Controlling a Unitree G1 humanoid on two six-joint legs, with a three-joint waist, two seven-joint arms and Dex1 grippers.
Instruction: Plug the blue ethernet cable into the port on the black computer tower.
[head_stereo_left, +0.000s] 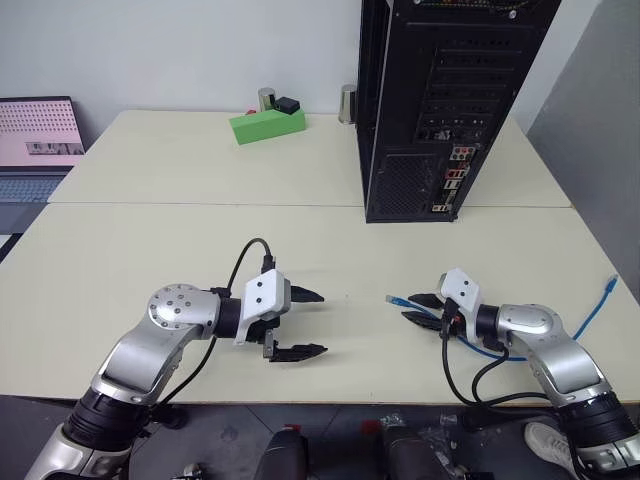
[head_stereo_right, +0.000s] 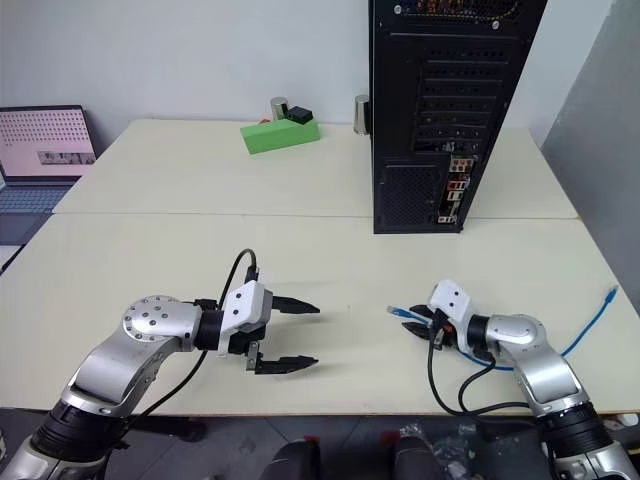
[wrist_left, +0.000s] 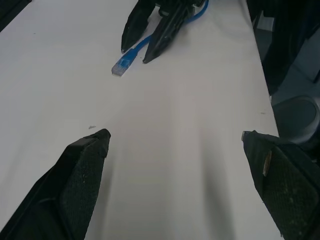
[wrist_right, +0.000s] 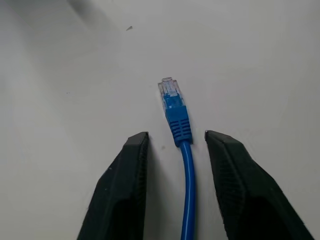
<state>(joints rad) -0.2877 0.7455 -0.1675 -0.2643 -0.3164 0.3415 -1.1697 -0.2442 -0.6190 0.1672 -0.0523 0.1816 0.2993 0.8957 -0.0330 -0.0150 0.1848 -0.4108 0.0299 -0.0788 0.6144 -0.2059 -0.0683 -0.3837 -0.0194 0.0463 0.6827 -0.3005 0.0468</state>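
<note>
**Right jaws straddling the cable, grip not yet made**

While the right gripper (wrist_right: 175, 150) brackets the blue ethernet cable (wrist_right: 187, 175) just behind its plug, both fingers stand off the cord: nothing held. Best to close squarely on the boot, plug pointing outward. Left gripper (head_stereo_left: 304, 323) hangs wide, empty. Cream table (head_stereo_left: 180, 240); the black computer tower (head_stereo_left: 440, 100) stands well apart, its port (head_stereo_left: 441, 208) low on the rear strip. Laptop (head_stereo_left: 35, 140) beyond the table's left edge.
</note>
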